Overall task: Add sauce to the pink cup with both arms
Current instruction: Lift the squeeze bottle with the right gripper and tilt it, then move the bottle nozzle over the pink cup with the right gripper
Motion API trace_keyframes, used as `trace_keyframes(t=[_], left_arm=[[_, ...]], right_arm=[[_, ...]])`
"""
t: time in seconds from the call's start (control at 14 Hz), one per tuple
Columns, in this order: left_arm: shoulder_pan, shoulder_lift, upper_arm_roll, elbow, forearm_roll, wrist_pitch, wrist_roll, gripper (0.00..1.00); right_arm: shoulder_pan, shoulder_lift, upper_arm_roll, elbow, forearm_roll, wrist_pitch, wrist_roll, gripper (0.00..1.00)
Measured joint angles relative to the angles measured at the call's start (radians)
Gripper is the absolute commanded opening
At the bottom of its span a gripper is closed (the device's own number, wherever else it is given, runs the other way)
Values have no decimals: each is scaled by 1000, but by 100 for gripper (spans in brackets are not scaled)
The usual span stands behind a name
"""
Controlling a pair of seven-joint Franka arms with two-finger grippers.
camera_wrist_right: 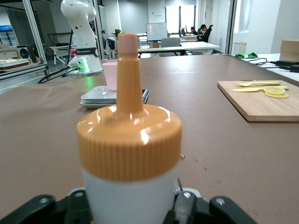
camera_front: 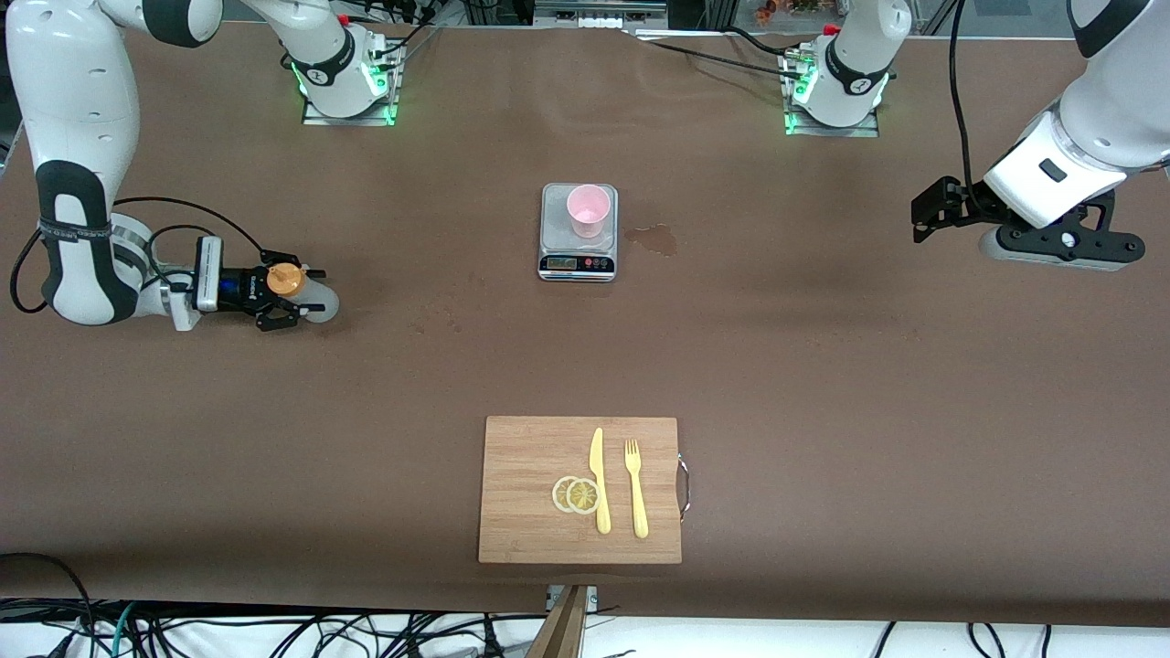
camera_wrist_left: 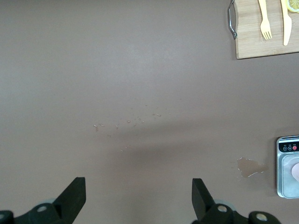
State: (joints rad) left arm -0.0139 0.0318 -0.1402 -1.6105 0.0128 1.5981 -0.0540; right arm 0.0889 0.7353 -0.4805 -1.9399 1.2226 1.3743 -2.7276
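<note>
Sauce bottle sits between your right hand's closing fingers, grip unconfirmed; left hand waits open; pink cup unfilled.

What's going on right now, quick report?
Right pincer around sauce bottle. Left pincer open, waiting at its table end. Pink cup on scale; nothing in between.

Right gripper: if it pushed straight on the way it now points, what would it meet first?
The sauce bottle already sits between the fingers of the right gripper. Past it, the right wrist view lines up the scale carrying the pink cup, with bare table between, though depth is hard to judge.
</note>
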Motion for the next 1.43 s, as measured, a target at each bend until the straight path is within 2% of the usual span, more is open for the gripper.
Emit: trace_keyframes(t=[0.07, 0.14, 0.21, 0.5, 0.64, 0.93, 1.14, 1.43], left_arm=[[0, 0, 0, 0, 0, 0, 0, 100], [0, 0, 0, 0, 0, 0, 0, 100], [0, 0, 0, 0, 0, 0, 0, 100], [0, 0, 0, 0, 0, 0, 0, 100], [0, 0, 1, 1, 0, 0, 0, 100], [0, 0, 2, 1, 0, 0, 0, 100], [0, 0, 2, 1, 0, 0, 0, 100], [0, 0, 3, 1, 0, 0, 0, 100]], right_arm=[[1, 0, 15, 13, 0, -1, 1, 30], [3, 0, 29, 34, 0, -2, 6, 37], [10, 0, 40, 63, -3, -3, 12, 39], [89, -41, 48, 152, -32, 2, 75, 37], [122, -118, 53, 165, -122, 85, 168, 35], [154, -300, 106, 151, -303, 204, 436, 35], [235, -404, 121, 110, -435, 271, 674, 34], [366, -500, 149, 48, -563, 362, 978, 34]])
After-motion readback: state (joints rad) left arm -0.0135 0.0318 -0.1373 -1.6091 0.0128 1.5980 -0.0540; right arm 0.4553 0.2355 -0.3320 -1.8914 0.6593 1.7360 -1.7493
